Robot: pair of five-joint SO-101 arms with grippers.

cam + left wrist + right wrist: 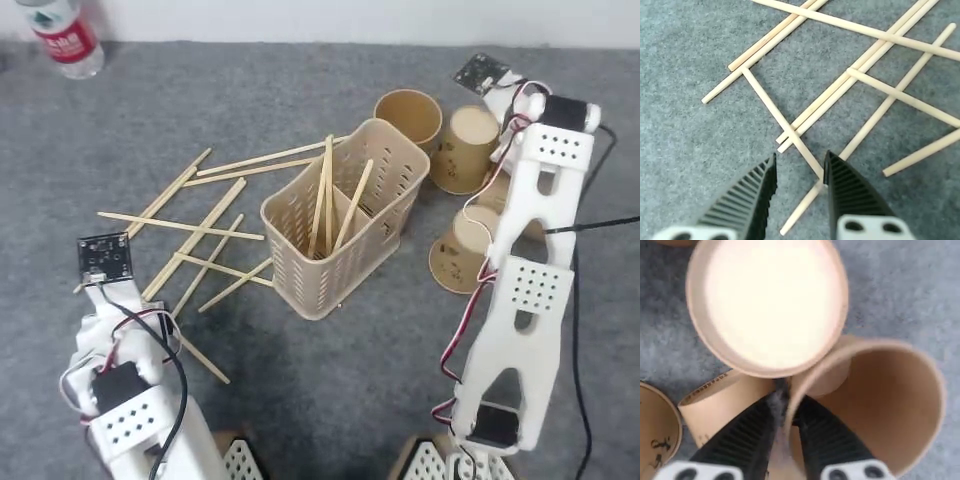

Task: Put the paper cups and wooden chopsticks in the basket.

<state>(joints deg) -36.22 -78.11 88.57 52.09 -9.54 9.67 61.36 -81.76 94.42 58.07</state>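
Left gripper point(799, 167) spread, low over pale wooden chopsticks point(860, 65) scattered on the grey carpeted worktop point(300, 80); one stick passes between its jaws. Right gripper point(786, 402) pinches the rim of a tipped brown paper cup point(880, 405), touching another cup point(770, 305). Beige perforated plastic basket point(320, 265) stands upright between the arms, several chopsticks inside.

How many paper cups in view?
4. An upright cup beyond the basket, an upside-down cup beside it, another upside-down cup right of the basket, and a part-hidden cup under the right arm, rim in the right gripper. More may be hidden there.
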